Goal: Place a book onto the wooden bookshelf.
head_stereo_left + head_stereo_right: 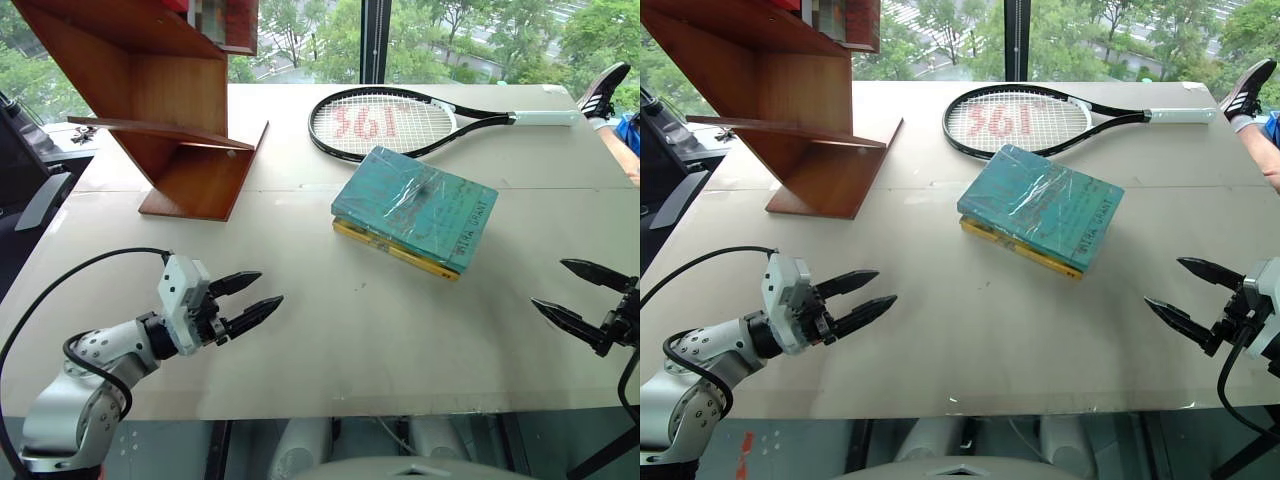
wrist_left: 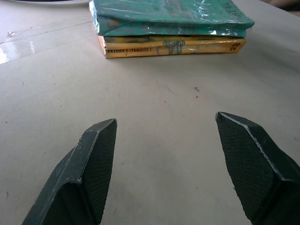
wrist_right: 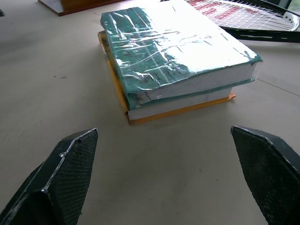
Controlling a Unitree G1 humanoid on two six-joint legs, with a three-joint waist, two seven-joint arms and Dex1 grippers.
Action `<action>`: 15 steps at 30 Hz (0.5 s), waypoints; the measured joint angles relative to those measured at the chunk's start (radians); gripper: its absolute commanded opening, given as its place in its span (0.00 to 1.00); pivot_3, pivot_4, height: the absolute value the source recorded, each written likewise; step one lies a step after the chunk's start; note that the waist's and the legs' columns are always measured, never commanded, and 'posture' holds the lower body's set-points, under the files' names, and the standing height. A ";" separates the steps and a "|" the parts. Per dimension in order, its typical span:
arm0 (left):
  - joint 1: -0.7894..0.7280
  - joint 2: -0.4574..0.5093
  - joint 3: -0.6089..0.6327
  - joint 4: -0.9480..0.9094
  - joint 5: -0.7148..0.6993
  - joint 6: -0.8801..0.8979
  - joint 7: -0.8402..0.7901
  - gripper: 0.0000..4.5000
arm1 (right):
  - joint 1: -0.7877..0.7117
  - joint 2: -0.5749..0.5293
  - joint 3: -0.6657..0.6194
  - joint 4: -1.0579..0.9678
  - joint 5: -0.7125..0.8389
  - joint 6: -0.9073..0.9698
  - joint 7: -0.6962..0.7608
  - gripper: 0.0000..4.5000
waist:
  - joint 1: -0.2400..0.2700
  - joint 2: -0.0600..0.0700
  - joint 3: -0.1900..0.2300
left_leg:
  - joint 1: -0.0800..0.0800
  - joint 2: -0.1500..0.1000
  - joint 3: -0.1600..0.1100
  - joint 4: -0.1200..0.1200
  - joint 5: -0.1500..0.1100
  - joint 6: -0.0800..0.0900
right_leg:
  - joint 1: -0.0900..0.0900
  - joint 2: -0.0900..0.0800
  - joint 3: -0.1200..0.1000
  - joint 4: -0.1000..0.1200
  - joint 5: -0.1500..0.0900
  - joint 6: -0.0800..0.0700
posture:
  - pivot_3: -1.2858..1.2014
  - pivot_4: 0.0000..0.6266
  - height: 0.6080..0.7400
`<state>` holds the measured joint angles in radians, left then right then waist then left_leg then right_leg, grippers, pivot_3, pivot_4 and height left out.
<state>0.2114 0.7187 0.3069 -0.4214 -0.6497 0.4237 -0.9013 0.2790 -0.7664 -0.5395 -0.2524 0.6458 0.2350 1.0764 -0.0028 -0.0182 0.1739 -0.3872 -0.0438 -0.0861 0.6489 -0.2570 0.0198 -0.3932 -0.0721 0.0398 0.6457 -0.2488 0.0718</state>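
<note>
both grippers hang low over the table, left gripper point(image 1: 250, 300) part open and right gripper point(image 1: 580, 295) spread wide, empty. between them the book point(image 1: 415, 205) lies atop one yellow book point(image 1: 385, 247), well clear of the wooden bookshelf point(image 1: 165, 95). stiff, hefty-looking, slick wrap: pinch its long edges.

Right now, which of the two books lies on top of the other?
The teal-green book in glossy plastic wrap lies on top; the yellow book shows just as an edge beneath it.
</note>
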 measured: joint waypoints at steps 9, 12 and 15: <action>-0.084 0.003 0.005 -0.015 -0.049 0.014 -0.009 0.77 | -0.137 0.020 0.049 -0.051 0.038 0.114 -0.139 1.00 | -0.002 0.000 0.000 | 0.000 0.001 0.000 0.000 0.000 0.000 | -0.001 0.001 -0.001 0.000 0.001 -0.001 | 0.52 0.24 1.00; -0.127 0.006 -0.004 -0.038 -0.053 0.017 -0.012 0.77 | -0.160 -0.012 0.081 -0.093 0.021 0.177 -0.191 1.00 | 0.000 0.000 0.000 | -0.002 0.000 0.000 0.000 0.000 0.000 | -0.001 0.001 -0.001 0.000 0.001 -0.001 | 0.52 0.24 1.00; -0.164 0.025 -0.019 -0.074 -0.064 0.022 -0.037 0.77 | -0.241 -0.059 0.114 -0.105 0.005 0.262 -0.255 1.00 | -0.004 0.000 0.000 | -0.002 0.000 0.000 0.001 0.000 0.000 | -0.002 0.001 0.000 0.000 0.001 -0.001 | 0.52 0.24 1.00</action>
<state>0.0475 0.7436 0.2876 -0.4950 -0.7134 0.4452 -0.9387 0.0383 -0.8254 -0.4251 -0.3574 0.6504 0.4971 0.8218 -0.0072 -0.0180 0.1740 -0.3891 -0.0439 -0.0856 0.6499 -0.2569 0.0196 -0.3950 -0.0711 0.0395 0.6456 -0.2479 0.0710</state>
